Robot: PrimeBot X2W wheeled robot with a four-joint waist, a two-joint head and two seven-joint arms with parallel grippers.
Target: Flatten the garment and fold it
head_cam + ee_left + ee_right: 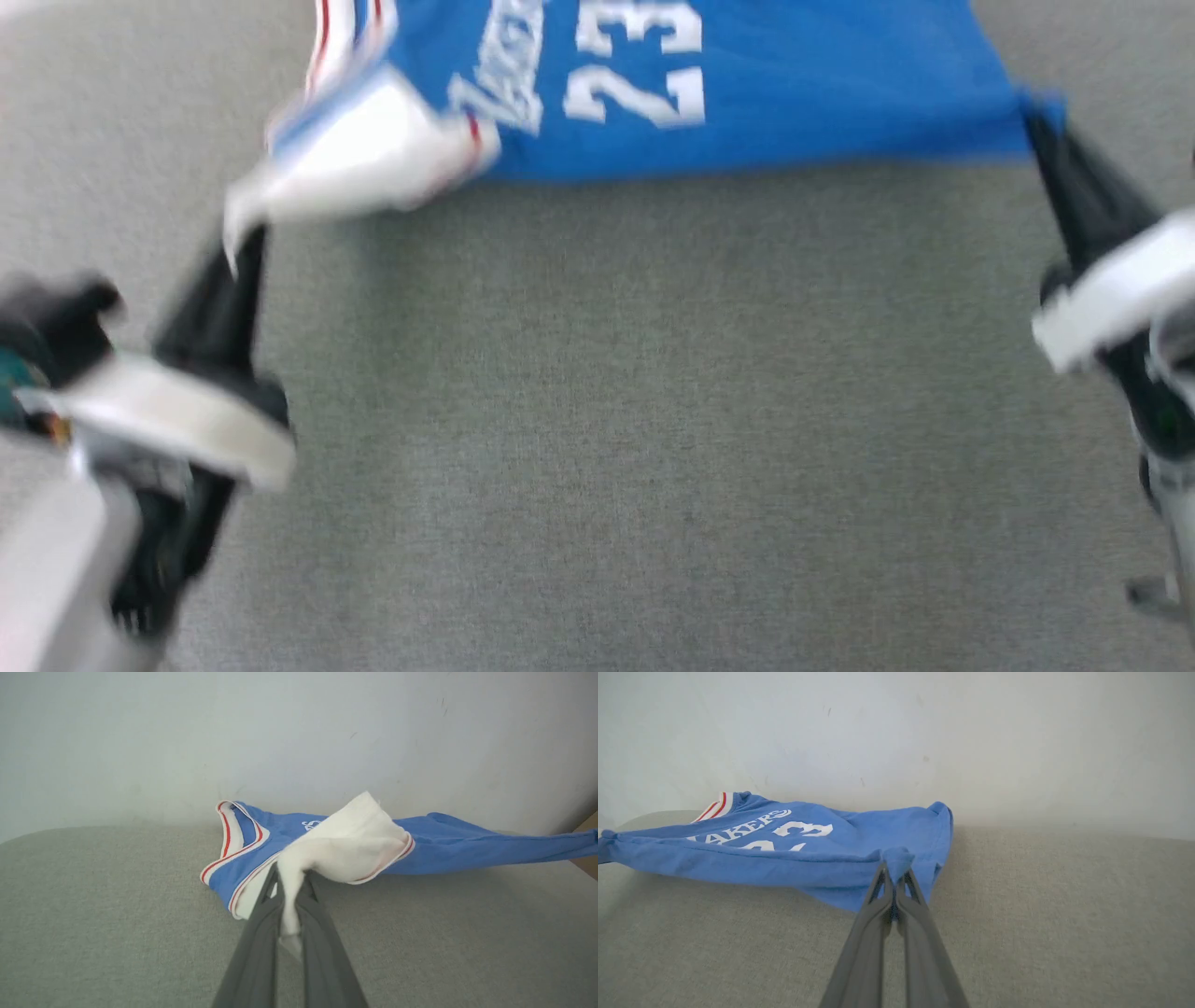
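Though blurred overhead, reads "AKERS" and "23" on blue garment (pixel 794 103) — near edge stretched above grey woven surface (pixel 597 420), pale wall (pixel 187 742) behind; left gripper (pixel 288 882) clamped on sleeve (pixel 355 835), right gripper (pixel 894 872) clamped on hem.

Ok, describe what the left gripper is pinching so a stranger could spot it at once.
Over the grey cloth surface spreads the blue garment, printed 23. At its left end the left gripper is shut on the white sleeve: a broad white flap with a thin red hem, unlike the blue body.
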